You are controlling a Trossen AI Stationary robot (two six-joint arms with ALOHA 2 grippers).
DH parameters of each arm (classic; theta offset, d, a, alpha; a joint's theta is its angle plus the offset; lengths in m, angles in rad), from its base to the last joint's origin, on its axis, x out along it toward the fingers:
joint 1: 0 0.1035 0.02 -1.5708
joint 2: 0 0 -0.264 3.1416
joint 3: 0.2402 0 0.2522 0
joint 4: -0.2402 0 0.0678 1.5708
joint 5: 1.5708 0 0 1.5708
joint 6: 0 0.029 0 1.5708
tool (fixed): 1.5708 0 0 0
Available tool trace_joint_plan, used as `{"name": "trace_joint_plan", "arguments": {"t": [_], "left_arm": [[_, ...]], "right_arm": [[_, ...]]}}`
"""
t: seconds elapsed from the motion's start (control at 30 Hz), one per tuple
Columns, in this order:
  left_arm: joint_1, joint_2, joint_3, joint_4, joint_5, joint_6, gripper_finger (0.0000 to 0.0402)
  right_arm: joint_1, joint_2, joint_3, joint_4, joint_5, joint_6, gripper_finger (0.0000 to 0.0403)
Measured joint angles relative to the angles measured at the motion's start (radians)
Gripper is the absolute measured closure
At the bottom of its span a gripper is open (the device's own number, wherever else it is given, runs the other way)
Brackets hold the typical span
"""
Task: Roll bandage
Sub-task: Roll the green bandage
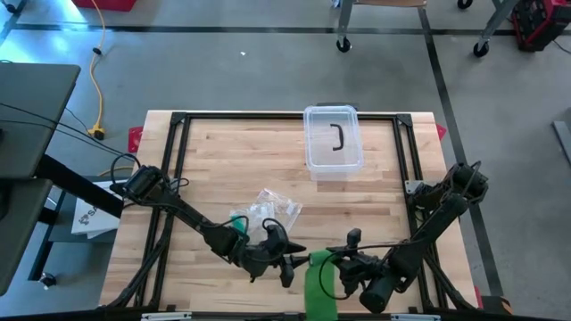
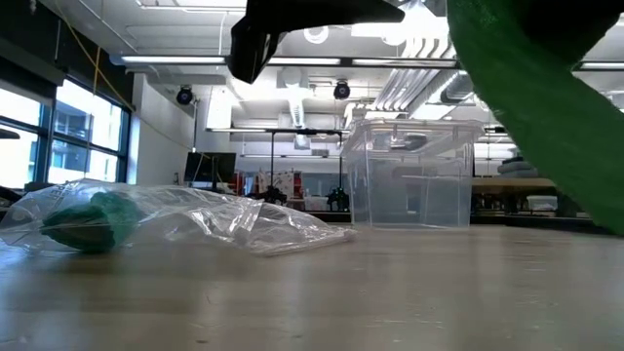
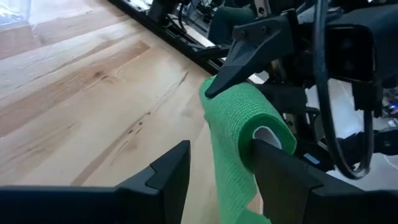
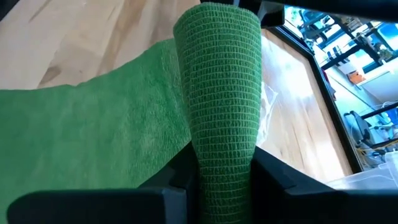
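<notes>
Green bandage roll (image 4: 217,124) at near table edge, centre, loose tail (image 1: 318,287) trailing toward near edge. Right gripper (image 4: 214,165) clamps roll between fingers. Left gripper (image 3: 217,177) just left, fingers parted, one tip at roll's core. Plastic bag (image 1: 268,210) with second green roll left of centre. Clear lidded box (image 1: 334,141) far centre.

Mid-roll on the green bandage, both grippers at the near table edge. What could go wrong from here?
1. The right gripper pinches only one end of the green bandage roll; it may twist or slip out.
2. The loose tail hangs over the table edge, so it could wind slack or skewed.
3. The left gripper has only one fingertip at the roll's core, fingers open; closing off-centre may crush it.
</notes>
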Motion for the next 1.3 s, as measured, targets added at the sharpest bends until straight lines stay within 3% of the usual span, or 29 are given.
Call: {"name": "trace_joint_plan", "arguments": {"t": [1.3], "left_arm": [[0.002,-0.025,0.0,-0.006,-0.079,-0.035,0.0236]], "right_arm": [[-0.011,0.001,0.0,-0.052,0.093,0.024,0.0316]]}}
